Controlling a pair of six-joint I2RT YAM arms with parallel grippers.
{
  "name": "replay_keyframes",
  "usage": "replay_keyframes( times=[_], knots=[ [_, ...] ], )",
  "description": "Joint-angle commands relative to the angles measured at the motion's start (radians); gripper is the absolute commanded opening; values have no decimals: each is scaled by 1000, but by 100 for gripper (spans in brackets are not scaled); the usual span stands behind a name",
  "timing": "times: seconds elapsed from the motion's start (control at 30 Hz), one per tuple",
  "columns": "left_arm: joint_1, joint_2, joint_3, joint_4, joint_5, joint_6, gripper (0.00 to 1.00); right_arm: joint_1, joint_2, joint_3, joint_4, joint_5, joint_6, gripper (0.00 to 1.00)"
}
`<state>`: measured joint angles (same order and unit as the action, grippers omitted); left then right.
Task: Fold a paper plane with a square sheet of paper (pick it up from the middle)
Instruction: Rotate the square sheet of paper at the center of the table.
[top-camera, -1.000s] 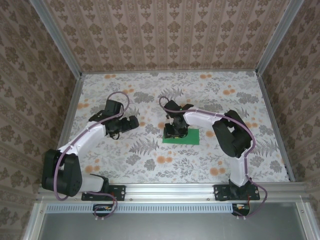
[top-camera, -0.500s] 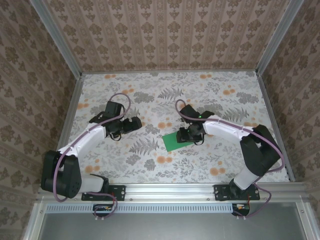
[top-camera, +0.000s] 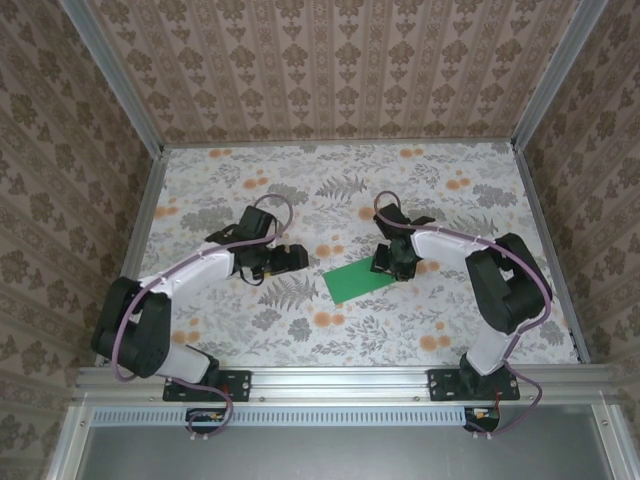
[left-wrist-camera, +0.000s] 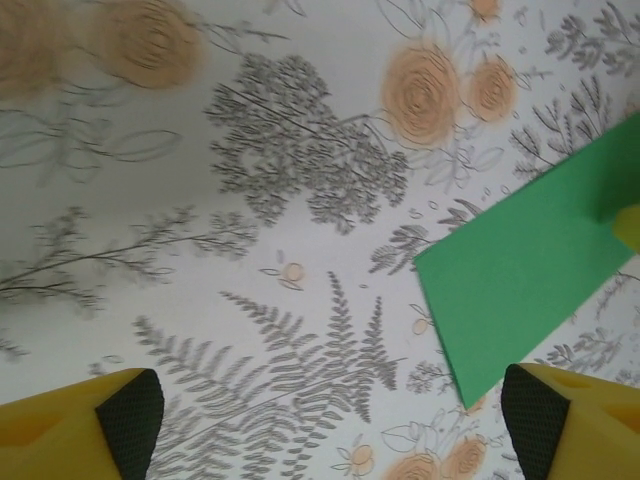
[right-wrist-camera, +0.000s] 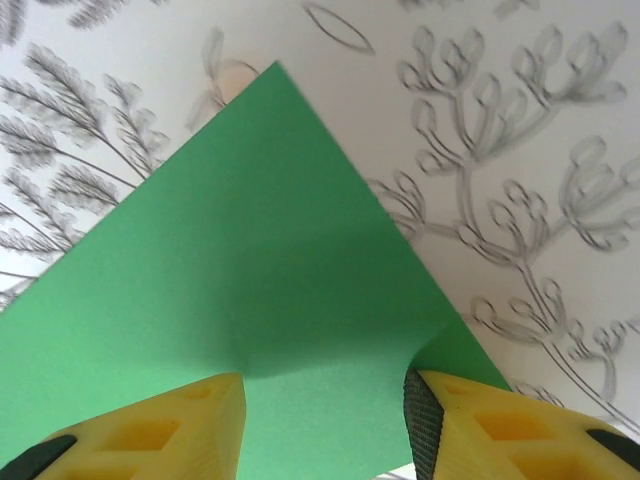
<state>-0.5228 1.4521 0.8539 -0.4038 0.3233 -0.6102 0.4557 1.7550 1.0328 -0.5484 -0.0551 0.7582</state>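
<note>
Over the right end of the paper (top-camera: 355, 284), which lies flat on the cloth (top-camera: 300, 330) with its long axis running arm to arm, I have the right gripper (top-camera: 387, 267), jaws apart, nearer than the left gripper (top-camera: 298, 259), also agape, near its left corner.

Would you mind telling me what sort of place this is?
Probably a purpose-built robot test booth: the left arm and right arm are bolted to an aluminium rail, and patterned walls box in a floral cloth.
</note>
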Motion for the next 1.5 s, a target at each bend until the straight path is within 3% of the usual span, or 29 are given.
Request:
replay_keyframes(
  times=[0.0, 0.27, 0.43, 0.67, 0.9, 1.27, 1.47],
  knots=[
    [-27, 40, 44, 40, 65, -10, 87, -5, 74, 30, 47, 13, -56, 47],
    [-59, 131, 68, 76, 134, -25, 76, -3, 182, 161, 88, -80, -348, 47],
    [-83, 169, 77, 80, 166, -33, 68, -6, 220, 227, 87, -134, -417, 46],
    [-109, 199, 72, 89, 182, -60, 63, 4, 136, 246, 63, -136, -333, 48],
    [-138, 192, 45, 114, 149, -119, 58, 88, 78, 237, -56, 63, -212, 58],
    [-77, 114, -46, 147, 88, -206, 55, 223, 180, 310, -161, 186, -197, 83],
    [-68, 116, -63, 173, 121, -219, 55, 229, 244, 351, -199, 210, -213, 86]
  ],
)
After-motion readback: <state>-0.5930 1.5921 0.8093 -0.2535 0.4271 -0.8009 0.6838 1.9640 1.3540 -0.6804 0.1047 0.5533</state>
